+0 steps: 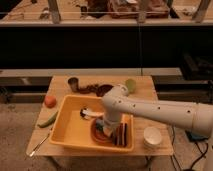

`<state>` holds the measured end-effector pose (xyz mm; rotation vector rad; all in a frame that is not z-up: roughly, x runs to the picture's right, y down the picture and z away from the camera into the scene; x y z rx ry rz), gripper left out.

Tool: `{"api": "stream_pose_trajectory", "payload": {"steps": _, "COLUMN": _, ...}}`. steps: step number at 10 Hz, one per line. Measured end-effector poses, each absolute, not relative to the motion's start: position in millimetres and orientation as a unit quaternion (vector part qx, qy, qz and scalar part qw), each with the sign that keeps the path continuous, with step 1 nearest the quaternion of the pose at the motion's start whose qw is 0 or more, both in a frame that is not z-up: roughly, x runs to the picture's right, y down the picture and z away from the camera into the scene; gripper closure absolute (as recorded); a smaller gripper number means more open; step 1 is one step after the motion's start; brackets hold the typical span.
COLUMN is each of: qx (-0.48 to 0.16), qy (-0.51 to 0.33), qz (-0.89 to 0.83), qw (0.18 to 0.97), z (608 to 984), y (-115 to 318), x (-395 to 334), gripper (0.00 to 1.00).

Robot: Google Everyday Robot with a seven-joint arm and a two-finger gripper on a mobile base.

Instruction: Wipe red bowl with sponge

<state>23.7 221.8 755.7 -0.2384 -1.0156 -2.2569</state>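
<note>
The red bowl [100,135] lies in the right half of a yellow tub [75,131], mostly covered by my arm. My white arm comes in from the right and bends down into the tub. The gripper [108,128] is low over the bowl, at or just above its inside. At the gripper's tip there is a small blue-green patch, the sponge [106,131], against the bowl. Most of the sponge is hidden.
A dark striped oblong object [121,134] lies in the tub right of the bowl, and a black-and-white item [86,113] sits at the tub's back. On the table are a white cup [151,135], orange fruit [50,101], green vegetable [48,119], spoon [37,145], metal cup [73,82], maroon bowl [103,90] and green cup [131,85].
</note>
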Motion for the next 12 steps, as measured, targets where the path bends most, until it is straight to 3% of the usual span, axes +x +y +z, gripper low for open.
{"api": "stream_pose_trajectory", "payload": {"steps": 12, "qx": -0.048, "qy": -0.381, "qz": -0.858, "qw": 0.34, "z": 748, "y": 207, "x": 11, "gripper": 1.0}}
